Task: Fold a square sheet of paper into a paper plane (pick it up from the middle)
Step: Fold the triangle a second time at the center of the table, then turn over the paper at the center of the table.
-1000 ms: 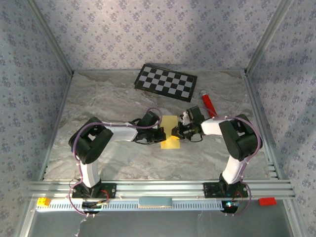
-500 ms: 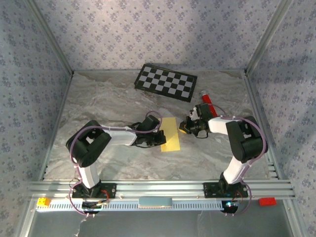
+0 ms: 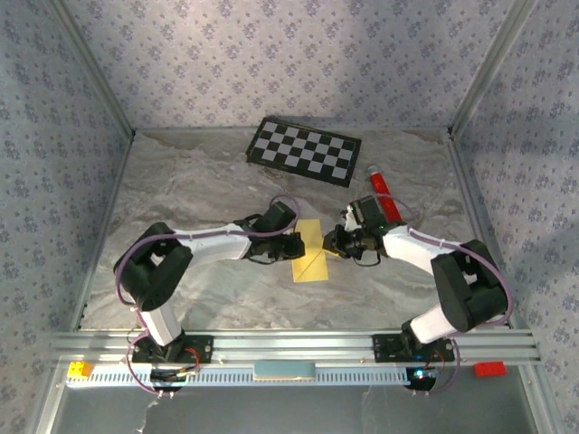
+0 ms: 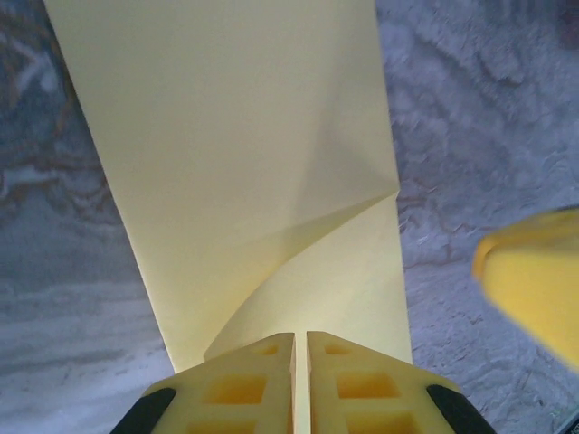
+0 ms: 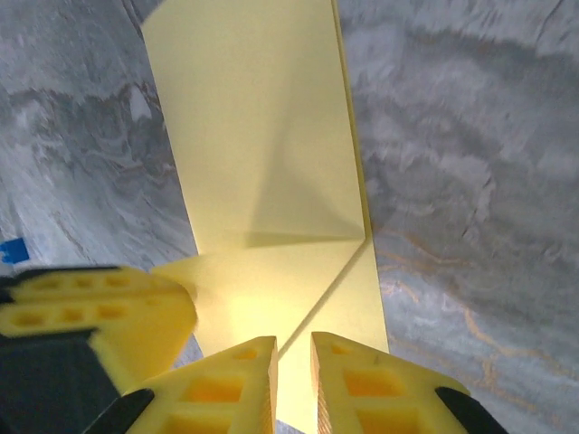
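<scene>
The square sheet of paper (image 3: 309, 253) lies mid-table as a narrow pale-yellow folded strip, slightly slanted. A diagonal corner flap (image 5: 271, 289) crosses its near end, and the flap curls up a little in the left wrist view (image 4: 298, 289). My left gripper (image 3: 294, 246) is low over the strip's left edge. Its jaws (image 4: 300, 338) are almost touching, with only a thin slit of yellow between them. My right gripper (image 3: 331, 242) is at the strip's right edge, directly opposite. Its jaws (image 5: 294, 342) stand a narrow gap apart over the flap's crease, holding nothing.
A black-and-white checkerboard panel (image 3: 304, 150) lies at the back. A red tube (image 3: 381, 192) lies just behind my right arm. Patterned walls close in three sides, and a metal rail (image 3: 289, 344) runs along the near edge. Both grippers' fingers nearly meet over the paper.
My right gripper shifted slightly to the right and is now at the paper's right edge. The strip now lies flat and slightly turned. Both pairs of jaws have parted a little.
</scene>
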Controlling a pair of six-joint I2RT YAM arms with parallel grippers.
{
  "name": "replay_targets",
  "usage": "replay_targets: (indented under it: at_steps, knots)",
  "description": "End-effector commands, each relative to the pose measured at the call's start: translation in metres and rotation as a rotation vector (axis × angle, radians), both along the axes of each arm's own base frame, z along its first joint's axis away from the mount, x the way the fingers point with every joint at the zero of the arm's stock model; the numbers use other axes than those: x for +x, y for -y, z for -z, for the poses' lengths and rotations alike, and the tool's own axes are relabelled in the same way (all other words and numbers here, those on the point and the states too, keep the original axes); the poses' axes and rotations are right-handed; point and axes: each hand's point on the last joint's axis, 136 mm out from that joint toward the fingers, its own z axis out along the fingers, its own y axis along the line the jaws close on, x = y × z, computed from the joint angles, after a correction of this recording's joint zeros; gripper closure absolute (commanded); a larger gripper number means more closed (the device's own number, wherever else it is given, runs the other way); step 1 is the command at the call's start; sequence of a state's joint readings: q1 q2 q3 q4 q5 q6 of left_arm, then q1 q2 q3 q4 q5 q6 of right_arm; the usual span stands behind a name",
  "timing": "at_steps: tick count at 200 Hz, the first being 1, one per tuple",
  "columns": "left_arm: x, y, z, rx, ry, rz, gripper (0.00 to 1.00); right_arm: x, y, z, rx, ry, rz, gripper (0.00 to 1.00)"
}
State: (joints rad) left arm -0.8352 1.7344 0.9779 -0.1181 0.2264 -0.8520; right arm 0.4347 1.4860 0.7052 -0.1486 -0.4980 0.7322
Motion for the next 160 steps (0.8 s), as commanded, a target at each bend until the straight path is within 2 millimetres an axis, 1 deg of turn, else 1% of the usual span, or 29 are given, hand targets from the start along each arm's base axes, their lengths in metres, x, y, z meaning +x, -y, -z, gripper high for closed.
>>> replay_targets:
  at_steps: [1,21,57,93,118,160]
  knots:
    - [0.0,-0.001,0.0,0.016,-0.017,0.059,0.89,-0.015,0.003,0.007,-0.054,-0.038,-0.012,0.82]
    - [-0.002,-0.001,0.007,0.037,-0.031,0.077,0.9,-0.022,-0.001,0.009,-0.065,-0.053,-0.023,0.81]
    - [-0.007,-0.008,0.026,0.077,-0.063,0.08,0.92,-0.037,-0.003,0.017,-0.093,-0.092,-0.03,0.78]
    - [-0.015,-0.017,0.045,0.109,-0.102,0.071,0.93,-0.048,-0.005,0.025,-0.113,-0.124,-0.036,0.72]
    - [-0.017,-0.019,0.049,0.117,-0.108,0.07,0.94,-0.053,-0.006,0.027,-0.125,-0.137,-0.038,0.71]
    - [-0.017,-0.021,0.049,0.124,-0.108,0.065,0.95,-0.058,0.0,0.036,-0.171,-0.157,-0.017,0.68]
